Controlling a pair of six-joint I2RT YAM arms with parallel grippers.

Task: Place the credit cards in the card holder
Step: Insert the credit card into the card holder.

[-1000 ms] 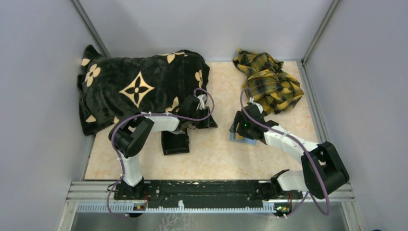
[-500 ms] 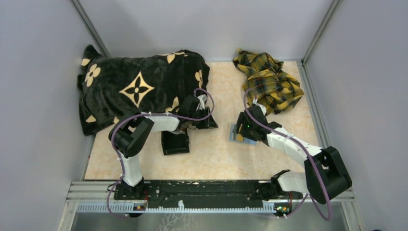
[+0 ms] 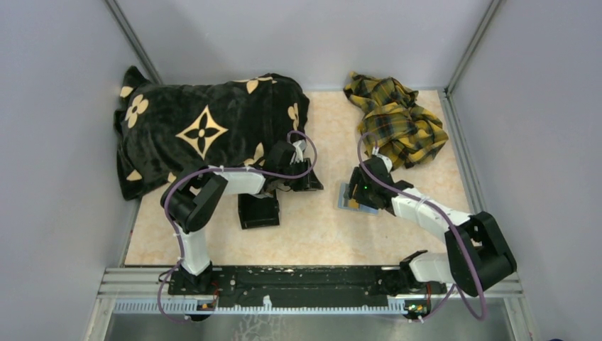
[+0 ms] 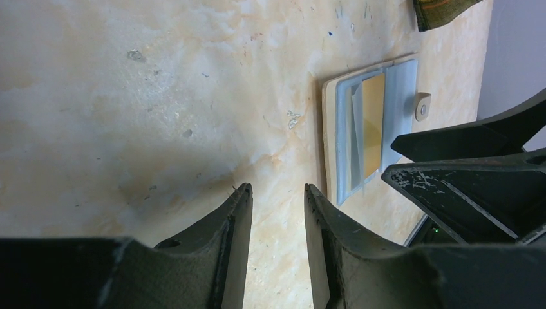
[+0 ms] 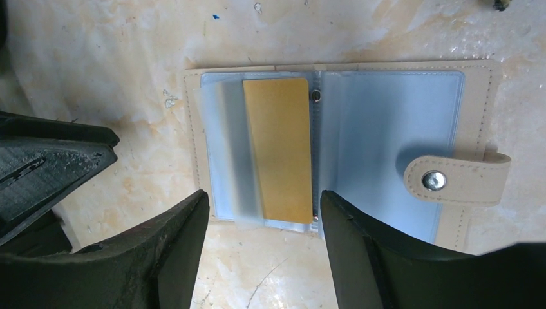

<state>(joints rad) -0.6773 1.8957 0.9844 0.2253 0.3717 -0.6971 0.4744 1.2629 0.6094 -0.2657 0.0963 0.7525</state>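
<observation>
The card holder (image 5: pixel 386 129) lies open on the table, tan outside with pale blue clear sleeves and a snap tab (image 5: pixel 454 178) on its right edge. A gold credit card (image 5: pixel 278 148) sits in a left sleeve, next to the spine. My right gripper (image 5: pixel 264 196) hovers open just over the holder's near edge, with nothing between its fingers. From above, the right gripper (image 3: pixel 357 190) covers part of the card holder (image 3: pixel 346 199). My left gripper (image 4: pixel 277 188) is open and empty over bare table, left of the card holder (image 4: pixel 341 129).
A black blanket with tan flower patterns (image 3: pixel 199 131) fills the back left. A yellow plaid cloth (image 3: pixel 394 117) is bunched at the back right. A black rectangular tray (image 3: pixel 258 211) lies under the left arm. Grey walls close in the table on three sides.
The right gripper has shifted slightly right, uncovering more of the card holder's left edge. The left arm has stayed still.
</observation>
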